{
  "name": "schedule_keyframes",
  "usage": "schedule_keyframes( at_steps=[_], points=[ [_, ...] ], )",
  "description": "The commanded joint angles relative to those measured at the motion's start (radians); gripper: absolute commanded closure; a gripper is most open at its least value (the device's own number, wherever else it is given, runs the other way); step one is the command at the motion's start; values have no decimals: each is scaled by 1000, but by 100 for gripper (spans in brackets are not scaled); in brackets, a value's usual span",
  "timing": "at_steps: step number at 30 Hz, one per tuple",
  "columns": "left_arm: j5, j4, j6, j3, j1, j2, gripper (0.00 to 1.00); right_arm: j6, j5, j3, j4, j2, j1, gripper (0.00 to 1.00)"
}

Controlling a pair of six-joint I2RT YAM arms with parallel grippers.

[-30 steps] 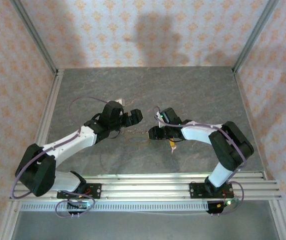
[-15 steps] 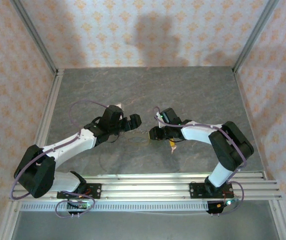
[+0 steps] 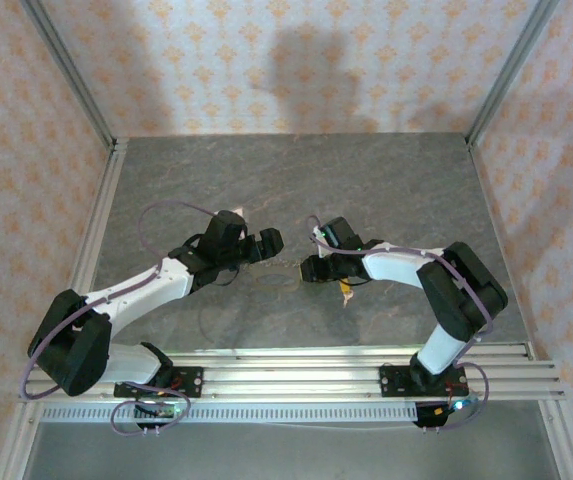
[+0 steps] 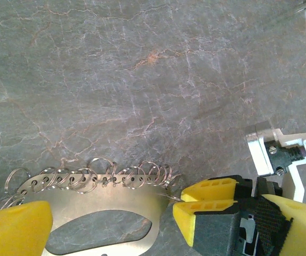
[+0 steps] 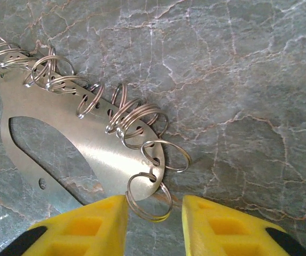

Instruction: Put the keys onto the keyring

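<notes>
Flat steel oval keyring [image 5: 102, 152]: end split ring [image 5: 148, 198] at bottom centre, straddled by your half-open, empty right gripper [image 5: 155, 213]; left gripper [image 4: 110, 218] wide open.

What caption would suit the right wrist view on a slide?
Right end effector straddles the end split ring of the metal keyring.

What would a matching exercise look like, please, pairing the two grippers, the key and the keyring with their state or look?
Things:
1. left gripper
2. right gripper
3. key
4. keyring

Descriptions:
A. silvery plate with a row of split rings along one edge
B. orange-yellow head
C. wide open over the keyring
D. jaws either side of the endmost of the split rings

Pairs: 1-C, 2-D, 3-B, 4-A
</notes>
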Motion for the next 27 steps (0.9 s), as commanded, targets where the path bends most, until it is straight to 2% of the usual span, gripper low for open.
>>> schedule_keyframes(
  at_steps=[1,27],
  points=[
    [-27,27,-11,-14,-5,-9,1,-23,29,-6,-18,-3,5,70],
    [-15,60,-15,-17,-6,17,1,-23,0,25,2,21,5,77]
  ],
)
